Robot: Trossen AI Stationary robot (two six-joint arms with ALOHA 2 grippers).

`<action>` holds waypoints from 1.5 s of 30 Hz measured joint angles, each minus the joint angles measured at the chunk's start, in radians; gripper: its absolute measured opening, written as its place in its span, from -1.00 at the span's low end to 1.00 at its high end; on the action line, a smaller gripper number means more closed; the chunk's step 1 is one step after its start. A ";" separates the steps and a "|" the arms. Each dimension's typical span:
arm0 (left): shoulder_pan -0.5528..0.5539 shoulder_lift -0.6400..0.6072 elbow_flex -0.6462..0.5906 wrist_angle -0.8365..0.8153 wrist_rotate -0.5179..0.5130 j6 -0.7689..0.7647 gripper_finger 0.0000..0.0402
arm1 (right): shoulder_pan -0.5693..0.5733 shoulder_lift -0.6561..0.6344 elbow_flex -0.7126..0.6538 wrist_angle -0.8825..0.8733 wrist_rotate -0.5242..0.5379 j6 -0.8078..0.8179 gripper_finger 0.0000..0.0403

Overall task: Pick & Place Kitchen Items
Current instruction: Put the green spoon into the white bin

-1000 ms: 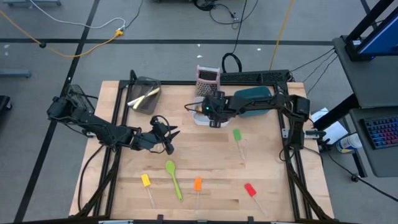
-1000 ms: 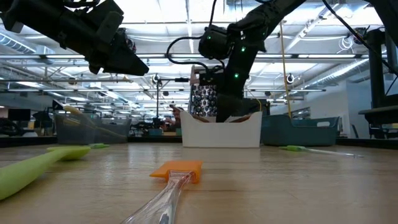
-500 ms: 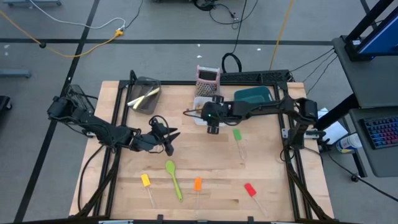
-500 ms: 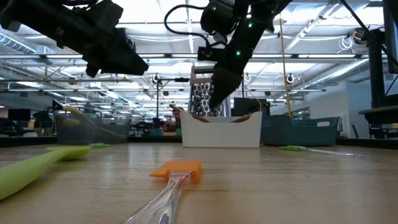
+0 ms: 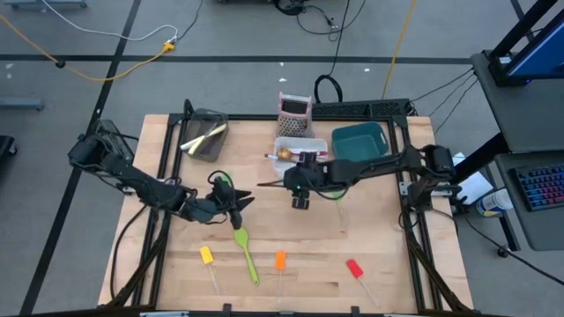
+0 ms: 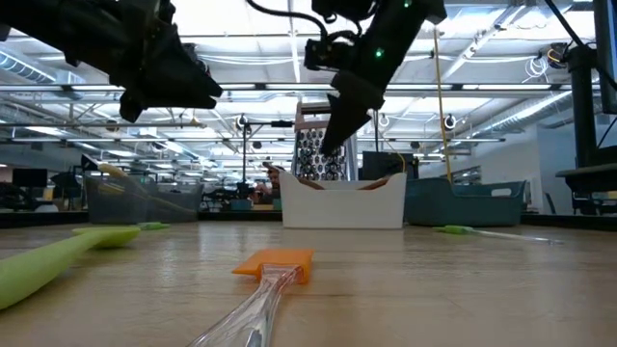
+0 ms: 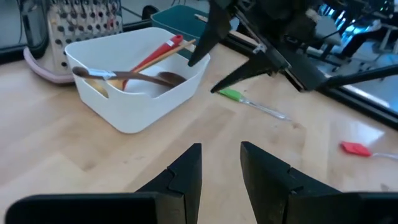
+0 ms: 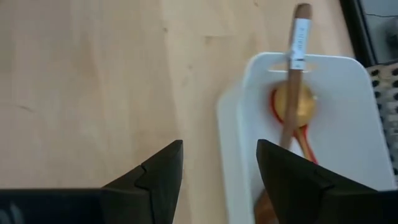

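Because the white bin [image 5: 293, 151] already holds wooden and red spoons [image 7: 134, 73], we read our right gripper [image 5: 300, 195], fingers spread and holding nothing just in front of it, as free for another item. Our left gripper [image 5: 231, 203] hangs empty with fingers slightly parted near the bowl end of the green spoon [image 5: 246, 254], the likeliest next pick. The yellow spatula [image 5: 208, 261], orange spatula [image 5: 280, 265], red spatula [image 5: 356, 272] and green spatula [image 7: 249, 102] lie loose on the table [image 5: 388, 264].
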 joint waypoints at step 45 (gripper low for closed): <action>-0.209 0.233 0.421 -0.417 -0.002 -0.326 -0.43 | 0.410 -0.400 -0.538 0.429 0.102 0.336 -0.03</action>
